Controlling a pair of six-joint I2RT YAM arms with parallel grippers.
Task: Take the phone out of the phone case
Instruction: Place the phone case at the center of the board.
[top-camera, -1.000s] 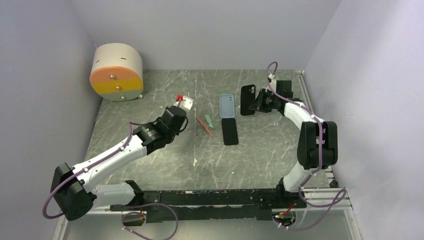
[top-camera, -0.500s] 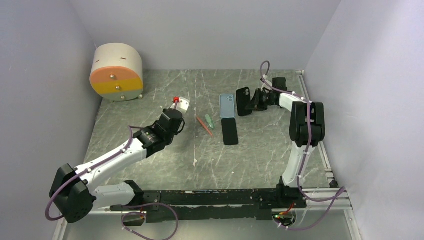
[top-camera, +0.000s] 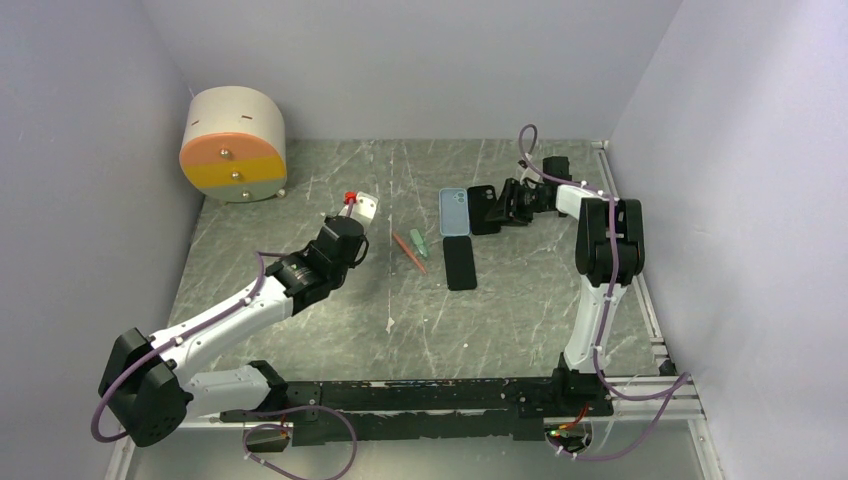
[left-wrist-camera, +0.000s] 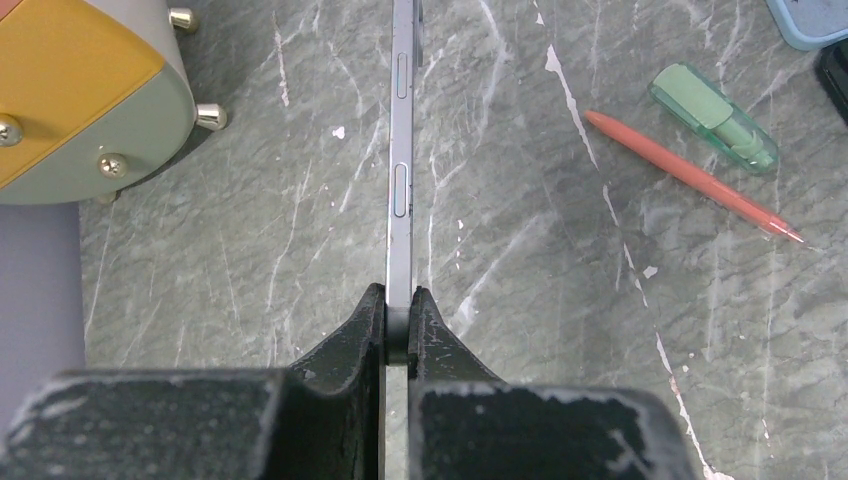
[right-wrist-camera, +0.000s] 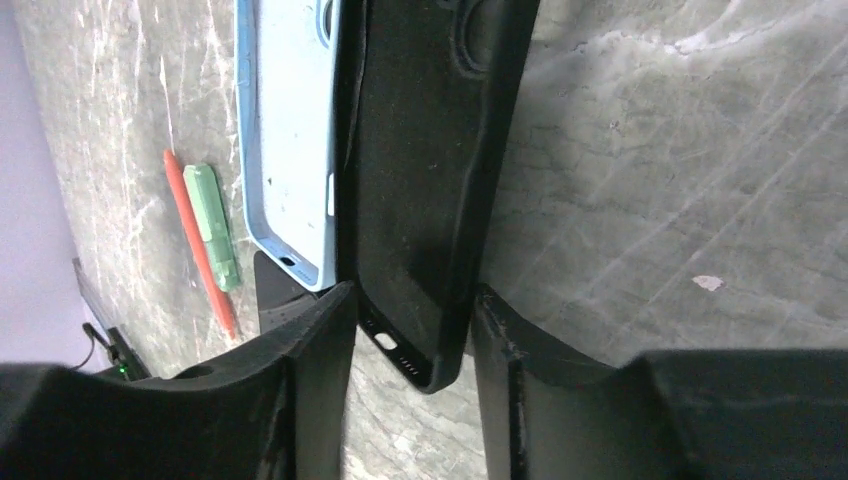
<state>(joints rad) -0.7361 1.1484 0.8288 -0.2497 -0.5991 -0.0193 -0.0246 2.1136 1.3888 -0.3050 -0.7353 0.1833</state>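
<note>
My left gripper (left-wrist-camera: 398, 300) is shut on a thin grey phone (left-wrist-camera: 403, 150), held edge-on above the table with its side buttons showing. In the top view this gripper (top-camera: 362, 250) is left of centre, and the phone (top-camera: 388, 262) is hidden under it. My right gripper (right-wrist-camera: 413, 290) has a black phone case (right-wrist-camera: 420, 180) between its fingers, which are opening. The case is low over the table, right beside a light blue case (right-wrist-camera: 290, 130). In the top view the right gripper (top-camera: 503, 205) and black case (top-camera: 484, 210) are at the back right.
A flat black phone-shaped thing (top-camera: 460, 264) lies in front of the light blue case (top-camera: 454, 211). A red pen (top-camera: 408, 252) and a green cap-like object (top-camera: 418, 243) lie mid-table. A round drawer unit (top-camera: 233, 143) stands at the back left. Walls close both sides.
My right gripper has moved left and lowered the black case from upright down beside the blue case. My left arm has shifted slightly with the phone.
</note>
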